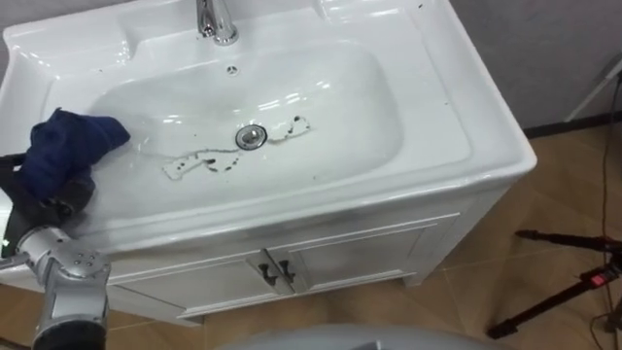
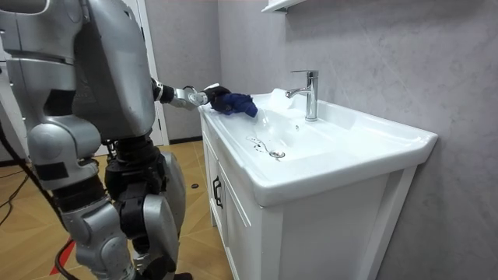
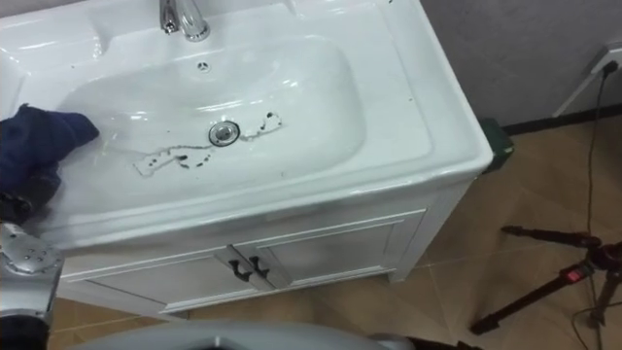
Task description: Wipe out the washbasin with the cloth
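Closest in, cabinet doors [image 1: 360, 258] sat shut under the basin [image 1: 428, 146]; at its front-left rim the left hand [image 1: 53, 202] lay w/ the blue cloth [image 1: 70, 146] bunched over it; grip was shut on the cloth. Further in, dark smudges [image 1: 204, 163] trailed either side of the drain [image 1: 251, 137], well apart from the cloth; faucet [image 1: 216, 21] at the back. Dirt looked not yet wiped; best approach, prob.: flatten cloth into the bowl, press firmly, sweep L to R through the marks in overlapping passes, w/o snagging the drain.
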Controlling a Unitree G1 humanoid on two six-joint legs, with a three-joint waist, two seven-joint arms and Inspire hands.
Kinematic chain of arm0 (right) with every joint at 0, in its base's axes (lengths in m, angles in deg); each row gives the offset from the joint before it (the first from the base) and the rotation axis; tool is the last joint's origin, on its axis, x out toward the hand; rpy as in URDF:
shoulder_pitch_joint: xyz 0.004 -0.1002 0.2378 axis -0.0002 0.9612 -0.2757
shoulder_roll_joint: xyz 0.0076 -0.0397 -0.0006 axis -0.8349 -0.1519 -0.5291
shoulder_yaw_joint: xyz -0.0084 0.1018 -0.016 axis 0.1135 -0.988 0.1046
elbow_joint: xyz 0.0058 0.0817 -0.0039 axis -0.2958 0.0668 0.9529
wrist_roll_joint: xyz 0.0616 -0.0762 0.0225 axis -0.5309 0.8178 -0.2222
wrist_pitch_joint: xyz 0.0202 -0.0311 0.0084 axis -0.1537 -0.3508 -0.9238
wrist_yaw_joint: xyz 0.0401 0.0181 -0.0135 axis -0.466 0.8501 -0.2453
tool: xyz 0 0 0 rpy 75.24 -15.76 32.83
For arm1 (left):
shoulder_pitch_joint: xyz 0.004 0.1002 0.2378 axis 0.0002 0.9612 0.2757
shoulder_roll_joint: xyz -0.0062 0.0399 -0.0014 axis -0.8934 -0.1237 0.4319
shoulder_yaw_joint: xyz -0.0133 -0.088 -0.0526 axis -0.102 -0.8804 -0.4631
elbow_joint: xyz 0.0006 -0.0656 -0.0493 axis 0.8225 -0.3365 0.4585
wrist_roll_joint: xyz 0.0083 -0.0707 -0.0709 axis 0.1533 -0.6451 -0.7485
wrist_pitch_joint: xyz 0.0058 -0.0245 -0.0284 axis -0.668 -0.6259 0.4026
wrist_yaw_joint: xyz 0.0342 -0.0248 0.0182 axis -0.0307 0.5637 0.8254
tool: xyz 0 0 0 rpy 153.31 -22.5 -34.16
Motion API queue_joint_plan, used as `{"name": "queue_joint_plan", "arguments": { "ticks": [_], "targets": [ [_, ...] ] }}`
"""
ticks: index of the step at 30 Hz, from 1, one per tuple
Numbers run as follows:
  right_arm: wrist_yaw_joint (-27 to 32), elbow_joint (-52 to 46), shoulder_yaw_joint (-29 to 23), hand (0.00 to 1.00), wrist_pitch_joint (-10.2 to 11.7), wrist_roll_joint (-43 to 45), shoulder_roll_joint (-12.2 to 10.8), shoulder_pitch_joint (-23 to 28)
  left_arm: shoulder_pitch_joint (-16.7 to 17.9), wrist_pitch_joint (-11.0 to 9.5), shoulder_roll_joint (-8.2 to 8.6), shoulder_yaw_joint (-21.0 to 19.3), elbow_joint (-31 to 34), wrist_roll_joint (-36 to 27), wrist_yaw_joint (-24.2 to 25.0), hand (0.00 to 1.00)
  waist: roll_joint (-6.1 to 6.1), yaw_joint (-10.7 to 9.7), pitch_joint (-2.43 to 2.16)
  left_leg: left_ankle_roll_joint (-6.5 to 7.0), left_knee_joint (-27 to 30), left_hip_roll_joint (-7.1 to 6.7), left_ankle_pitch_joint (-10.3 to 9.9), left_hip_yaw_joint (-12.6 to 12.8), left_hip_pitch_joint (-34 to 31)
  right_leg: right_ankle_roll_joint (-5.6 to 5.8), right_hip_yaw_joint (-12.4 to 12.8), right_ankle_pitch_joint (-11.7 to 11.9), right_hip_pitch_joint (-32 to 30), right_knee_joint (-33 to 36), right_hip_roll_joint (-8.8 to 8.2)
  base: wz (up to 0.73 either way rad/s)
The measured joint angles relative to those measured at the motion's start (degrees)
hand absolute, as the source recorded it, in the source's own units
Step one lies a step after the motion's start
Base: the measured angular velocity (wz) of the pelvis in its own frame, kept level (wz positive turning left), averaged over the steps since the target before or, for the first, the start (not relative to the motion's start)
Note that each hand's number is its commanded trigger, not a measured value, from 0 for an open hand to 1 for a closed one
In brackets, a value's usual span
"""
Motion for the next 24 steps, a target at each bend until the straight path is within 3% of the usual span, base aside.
{"name": "queue_joint_plan", "arguments": {
  "ticks": [4, 10, 12, 14, 19, 21, 24],
  "targets": [
    [0.0, 0.1, 0.1, 0.0, 1.2, -0.7, -0.5, 0.0, 0.2, 0.3, 0.38, 2.3, 9.3, 0.2, -0.1, 1.0, -0.07, -0.2, 0.06, -0.02, 0.9, -0.14, 0.0, -1.3, -1.5, -0.06, -1.2, 0.1, -0.6, 0.1, -0.03, 0.17],
    [-0.2, 0.4, 0.6, 0.0, 3.7, -1.8, -0.3, 0.2, 0.2, -1.7, 1.05, 4.6, 17.2, 5.1, -0.1, 1.0, 1.53, -0.8, 0.45, -0.02, 0.8, -0.16, 0.0, -1.2, -1.0, -0.06, -0.9, 0.1, 0.1, 0.0, -0.03, 0.0],
    [-0.5, 0.5, 0.7, 0.0, 4.2, -1.8, -0.2, 0.4, 0.2, -2.6, 1.4, 4.7, 19.1, 6.4, -0.1, 1.0, 1.58, -1.0, 0.38, -0.03, 0.8, -0.15, 0.0, -1.2, -1.0, -0.07, -0.9, 0.1, -0.2, 0.0, -0.02, -0.02],
    [-0.8, 0.6, 1.4, 0.0, 4.6, -1.8, -0.2, 0.1, 0.2, -3.9, 1.83, 5.2, 19.9, 6.8, -0.1, 1.0, 1.42, -1.2, 0.43, -0.03, 0.8, -0.17, 0.0, -1.1, -1.0, -0.06, -0.9, 0.0, -0.3, 0.0, -0.04, 0.0],
    [-1.4, 2.5, 4.1, 0.0, 5.4, -1.9, -0.3, -1.1, 0.2, -3.6, 2.77, 9.0, 19.9, 7.8, 0.9, 1.0, 0.29, -1.3, 0.49, -0.03, 0.8, -0.19, 0.0, -1.0, -1.3, -0.06, -0.7, 0.0, -0.7, -0.1, -0.07, 0.0],
    [-1.4, 2.8, 5.8, 0.0, 5.3, -1.9, -0.3, -1.3, 0.2, -3.3, 2.78, 11.3, 19.9, 9.7, 1.1, 1.0, -0.67, -1.1, 0.11, -0.02, 0.8, -0.19, 0.0, -0.9, -1.4, -0.06, -0.7, 0.0, -0.7, -0.1, -0.07, 0.0],
    [-1.4, 2.9, 6.3, 0.0, 5.3, -1.7, -0.4, -1.3, 0.2, -3.1, 2.79, 12.5, 19.9, 13.4, 1.4, 1.0, -1.12, -0.9, -0.08, -0.02, 0.8, -0.17, 0.0, -0.7, -1.2, -0.06, -0.5, 0.1, -0.7, -0.1, -0.07, -0.04]
  ]
}}
